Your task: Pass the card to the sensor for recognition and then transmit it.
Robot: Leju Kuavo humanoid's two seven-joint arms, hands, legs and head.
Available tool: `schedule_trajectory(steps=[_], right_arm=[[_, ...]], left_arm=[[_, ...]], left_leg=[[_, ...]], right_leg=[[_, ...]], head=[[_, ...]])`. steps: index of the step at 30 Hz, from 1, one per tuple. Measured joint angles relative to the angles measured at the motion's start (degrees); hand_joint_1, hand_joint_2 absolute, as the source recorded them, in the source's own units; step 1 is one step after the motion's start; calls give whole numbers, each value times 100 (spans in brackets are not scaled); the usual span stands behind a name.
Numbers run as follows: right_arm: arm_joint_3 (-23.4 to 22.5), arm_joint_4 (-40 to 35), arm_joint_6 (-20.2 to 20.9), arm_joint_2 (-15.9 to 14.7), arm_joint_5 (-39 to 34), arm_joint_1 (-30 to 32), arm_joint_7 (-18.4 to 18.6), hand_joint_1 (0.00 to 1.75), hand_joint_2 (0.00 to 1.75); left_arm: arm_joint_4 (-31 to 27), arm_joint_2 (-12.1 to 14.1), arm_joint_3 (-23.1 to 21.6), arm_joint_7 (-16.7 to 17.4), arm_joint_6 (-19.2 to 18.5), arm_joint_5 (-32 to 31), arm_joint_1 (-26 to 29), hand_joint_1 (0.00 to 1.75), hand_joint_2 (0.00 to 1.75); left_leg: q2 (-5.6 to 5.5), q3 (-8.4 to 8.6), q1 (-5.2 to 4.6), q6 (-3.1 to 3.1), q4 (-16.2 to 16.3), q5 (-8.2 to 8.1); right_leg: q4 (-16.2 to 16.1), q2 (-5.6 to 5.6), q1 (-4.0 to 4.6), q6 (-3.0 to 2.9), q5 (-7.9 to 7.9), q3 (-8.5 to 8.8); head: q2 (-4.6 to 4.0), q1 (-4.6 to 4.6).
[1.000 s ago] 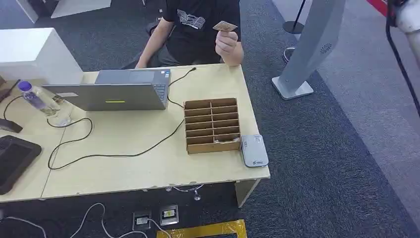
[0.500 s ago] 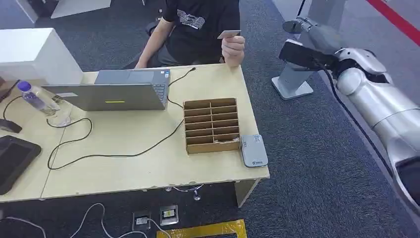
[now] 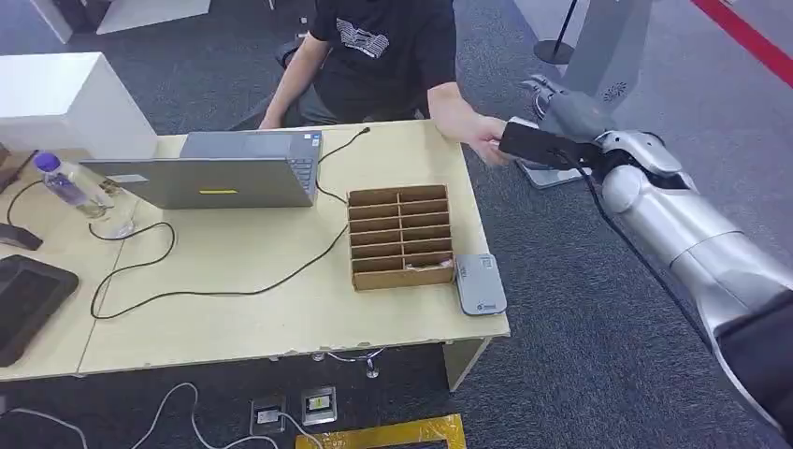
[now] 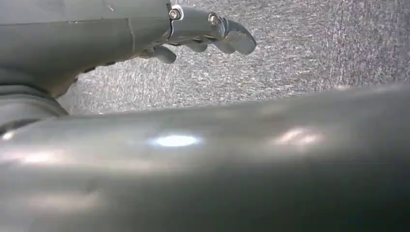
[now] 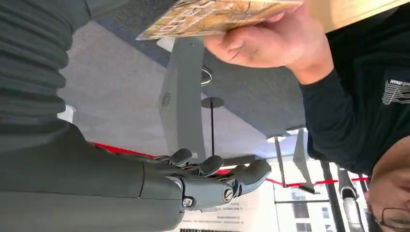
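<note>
Head view: your right hand (image 3: 559, 110) is raised beyond the desk's (image 3: 281, 309) far right corner, just beside the person's hand (image 3: 486, 140). The card is hidden behind your wrist here. The grey card reader (image 3: 480, 283) lies at the desk's right edge, touching the wooden slotted organizer (image 3: 400, 237).

Left wrist view: your left hand (image 4: 203, 34) hangs over grey carpet, fingers loosely curled, holding nothing.

Right wrist view: the card (image 5: 217, 14) is tan with a printed pattern, flat, pinched in the person's hand (image 5: 270, 41). It's near your right hand (image 5: 212, 181) but apart from it; your fingers are spread and gently bent, empty.
</note>
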Motion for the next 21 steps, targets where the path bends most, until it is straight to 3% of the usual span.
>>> schedule_trajectory(steps=[11,12,13,14,21], right_arm=[[-120,0,-2,-11,107,268,-13,0,175],[-139,0,0,-11,120,272,-13,7,175],[-157,0,0,-11,127,275,-11,161,175],[-166,0,0,-11,144,276,-9,175,175],[-313,-13,262,-88,264,344,31,175,175]], left_arm=[[0,37,-109,22,-20,-96,-2,0,0],[0,39,-118,20,-20,-98,-4,0,0],[0,42,-129,20,-20,-98,-5,0,0],[0,44,-136,20,-20,-98,-5,0,0],[0,57,-146,22,-11,-153,-7,0,0]], left_leg=[[2,2,0,0,0,0],[3,2,0,0,1,0],[7,2,0,0,0,0],[7,2,0,0,0,0],[7,2,0,0,0,0]], right_leg=[[0,4,0,0,0,-2],[0,4,0,0,0,-3],[0,4,0,0,0,-2],[0,4,0,0,0,-2],[0,3,0,0,0,-2]], head=[[0,0],[0,0],[0,0],[0,0],[0,0]])
